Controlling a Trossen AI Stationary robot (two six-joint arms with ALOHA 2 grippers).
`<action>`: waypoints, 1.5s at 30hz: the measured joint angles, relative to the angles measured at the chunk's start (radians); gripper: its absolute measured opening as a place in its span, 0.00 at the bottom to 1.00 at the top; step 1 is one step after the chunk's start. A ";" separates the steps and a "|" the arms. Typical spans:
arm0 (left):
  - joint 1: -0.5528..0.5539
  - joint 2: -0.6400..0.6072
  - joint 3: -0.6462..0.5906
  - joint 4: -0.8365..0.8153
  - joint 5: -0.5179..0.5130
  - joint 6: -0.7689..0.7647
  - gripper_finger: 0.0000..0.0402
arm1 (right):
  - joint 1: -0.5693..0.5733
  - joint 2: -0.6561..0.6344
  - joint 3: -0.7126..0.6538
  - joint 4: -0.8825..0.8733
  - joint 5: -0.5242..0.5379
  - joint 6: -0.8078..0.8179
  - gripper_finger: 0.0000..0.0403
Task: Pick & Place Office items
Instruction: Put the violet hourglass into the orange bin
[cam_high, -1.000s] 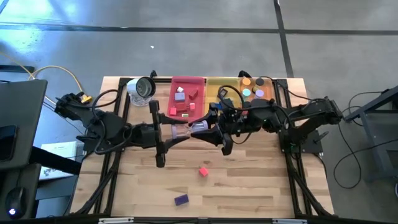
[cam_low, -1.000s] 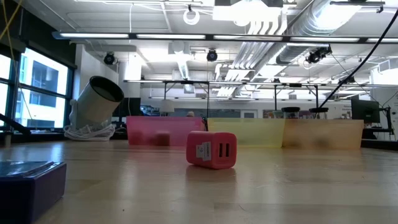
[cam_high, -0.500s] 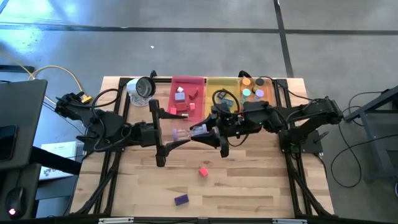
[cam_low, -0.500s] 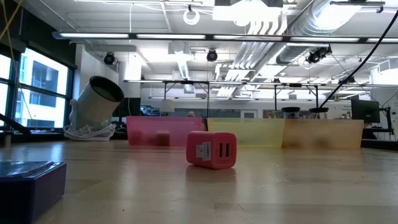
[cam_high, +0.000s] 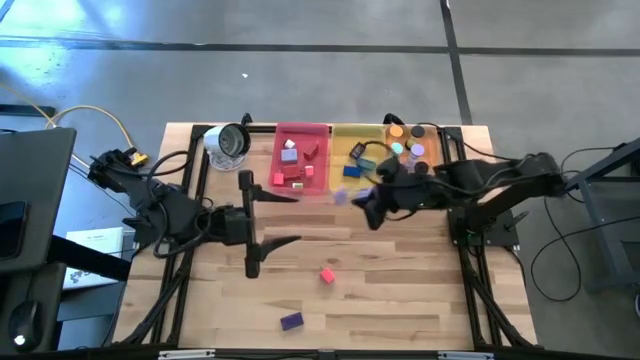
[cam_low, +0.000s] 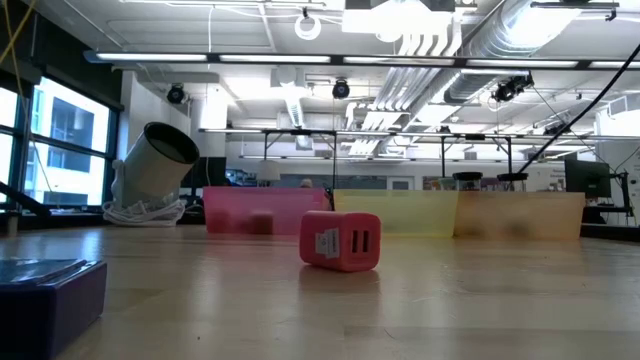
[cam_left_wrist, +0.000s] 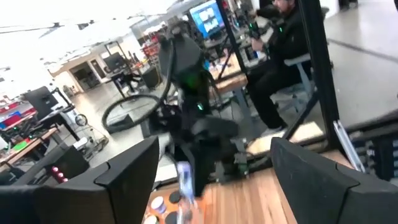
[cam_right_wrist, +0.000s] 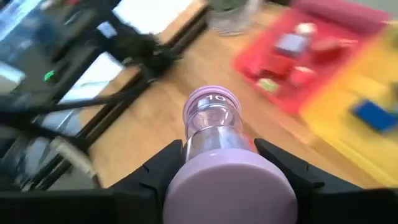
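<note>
A lavender cylinder (cam_right_wrist: 213, 122) with a clear middle and a round cap is held by my right gripper (cam_high: 357, 199), which is shut on it above the table, just in front of the pink tray (cam_high: 322, 187) and the yellow tray (cam_high: 340, 132). My left gripper (cam_high: 285, 218) stands open and level left of it, with nothing between its fingers; in its wrist view the cylinder (cam_left_wrist: 184, 180) shows ahead. A red block (cam_high: 327, 274) and a purple block (cam_high: 291, 321) lie flat on the table near its front edge. My right gripper pinches the cylinder's wide lavender end (cam_right_wrist: 227, 177) between its two fingers (cam_right_wrist: 163, 163). The fingers come from the table's right, slanting down, and lie along the cylinder. Its cap end (cam_right_wrist: 211, 99) sticks out ahead of the fingertips. It is lifted clear of the table.
Pink, yellow and orange trays (cam_high: 425, 130) stand in a row along the far edge with small pieces inside. A round silver-and-white object (cam_high: 228, 140) with a cable sits at the far left. In the low view the red block (cam_low: 340, 240) stands mid-table.
My left gripper has opened, let go of the lavender cylinder and drawn back a little toward the table's left. My right gripper has kept the cylinder, carried it toward the right and far edge, and tipped from level to slanting down.
</note>
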 joint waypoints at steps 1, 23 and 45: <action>0.001 0.000 0.000 -0.015 0.000 0.000 0.75 | -0.004 -0.006 0.000 -0.062 0.022 0.041 0.43; 0.196 0.000 0.000 -0.290 0.073 -0.283 0.75 | -0.498 -0.121 0.002 -0.760 -0.022 0.070 0.43; 0.293 0.000 0.000 -0.613 0.231 -0.444 0.75 | -1.205 -0.107 -0.435 -0.365 -0.274 -0.405 0.43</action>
